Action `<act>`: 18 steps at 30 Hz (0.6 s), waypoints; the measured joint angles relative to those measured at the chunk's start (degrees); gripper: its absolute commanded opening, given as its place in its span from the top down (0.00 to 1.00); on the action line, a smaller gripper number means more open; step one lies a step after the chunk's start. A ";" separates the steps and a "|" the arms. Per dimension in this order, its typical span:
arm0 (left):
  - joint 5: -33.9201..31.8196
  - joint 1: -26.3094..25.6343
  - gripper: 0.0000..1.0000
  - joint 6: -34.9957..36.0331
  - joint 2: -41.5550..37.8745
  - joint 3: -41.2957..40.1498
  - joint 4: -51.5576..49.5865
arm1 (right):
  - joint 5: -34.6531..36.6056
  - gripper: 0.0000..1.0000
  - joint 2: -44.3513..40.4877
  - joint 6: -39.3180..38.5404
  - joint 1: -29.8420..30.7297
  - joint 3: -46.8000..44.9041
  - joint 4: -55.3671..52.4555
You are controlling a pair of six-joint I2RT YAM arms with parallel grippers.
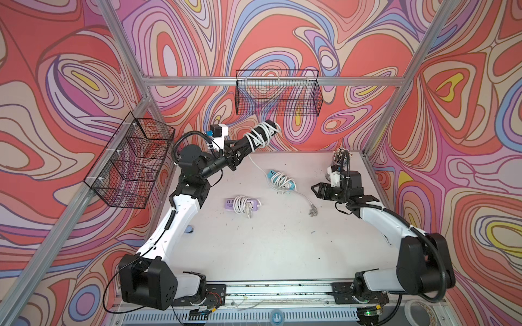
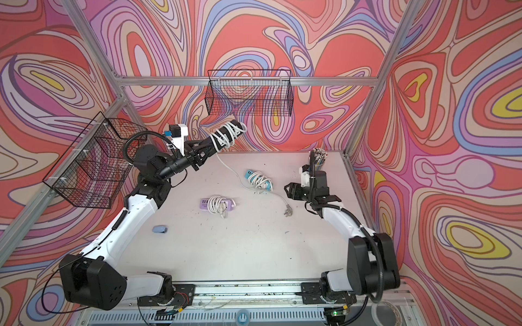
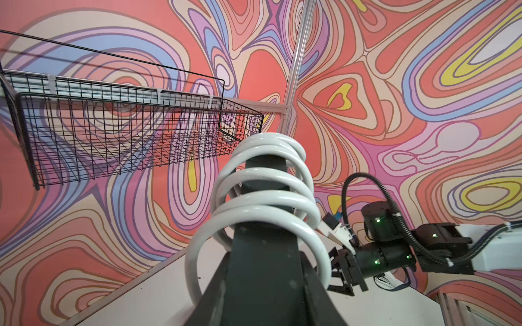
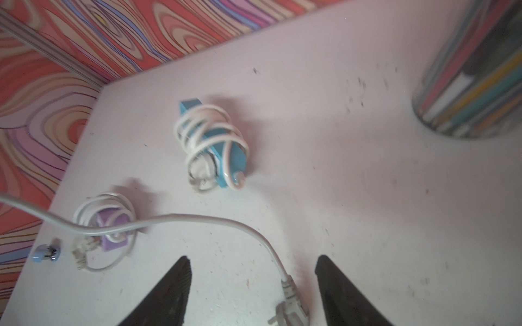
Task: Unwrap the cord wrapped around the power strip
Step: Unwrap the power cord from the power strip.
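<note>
My left gripper (image 1: 245, 144) is shut on one end of a black power strip (image 1: 269, 123), holding it up off the table and tilted toward the back wall. A white cord (image 3: 265, 197) coils several times around the strip (image 3: 262, 271) in the left wrist view. The cord's free length (image 1: 257, 166) hangs to the table and runs to its plug (image 1: 313, 211), which lies flat. My right gripper (image 1: 314, 191) hovers just above the plug (image 4: 291, 310), open (image 4: 252, 258), holding nothing.
A blue power strip (image 1: 281, 180) and a purple one (image 1: 243, 203), both cord-wrapped, lie mid-table. A cup of pencils (image 1: 340, 158) stands at the back right. Wire baskets hang on the back wall (image 1: 278, 93) and left wall (image 1: 132, 161). A small blue object (image 2: 160, 229) lies left.
</note>
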 measured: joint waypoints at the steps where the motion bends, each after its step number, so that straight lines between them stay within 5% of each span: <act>1: 0.33 -0.02 1.00 -0.11 0.11 0.02 0.02 | -1.86 0.16 -2.19 0.13 0.07 -0.04 2.10; 6: 1.70 -0.02 1.00 -1.40 0.85 0.02 0.44 | -9.73 0.11 -5.70 -0.11 4.50 1.38 13.77; 13: 2.58 -0.02 1.00 -2.21 1.05 0.02 0.79 | -12.11 0.11 7.37 -7.58 19.89 15.82 18.97; 18: 3.04 -0.02 1.00 -2.47 1.05 0.02 1.03 | -12.00 0.12 15.47 -10.32 23.76 21.68 22.56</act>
